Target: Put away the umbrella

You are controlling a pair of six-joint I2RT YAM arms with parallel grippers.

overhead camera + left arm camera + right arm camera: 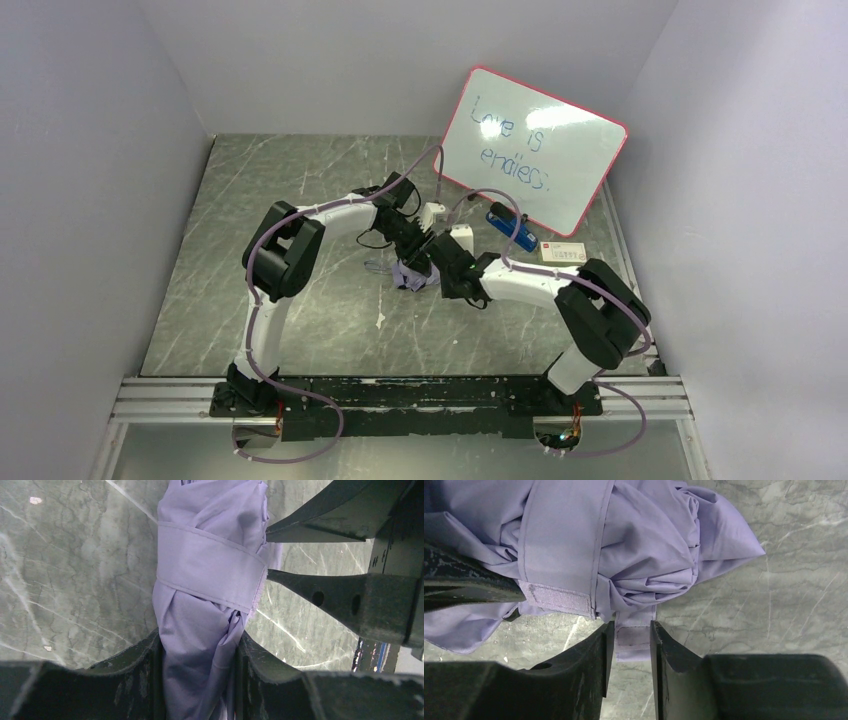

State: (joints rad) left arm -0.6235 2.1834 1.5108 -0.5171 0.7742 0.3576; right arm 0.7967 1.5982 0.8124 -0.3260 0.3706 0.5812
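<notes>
The left gripper (pixel 197 640) clamps the umbrella (pixel 210 525), the right gripper (pixel 631 630) is closing on its strap (pixel 633 647) at six o'clock; I'd say a slipped tab lets the folds spring loose.

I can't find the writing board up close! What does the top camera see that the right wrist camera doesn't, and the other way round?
Only the top external view shows the red-framed whiteboard and the blue object next to it. Only the right wrist view shows small details: the strap end sitting between the fingers of the right end effector, and a fuzzy patch on the strap. Both show the lavender umbrella, bundled up on the marbled table.
</notes>
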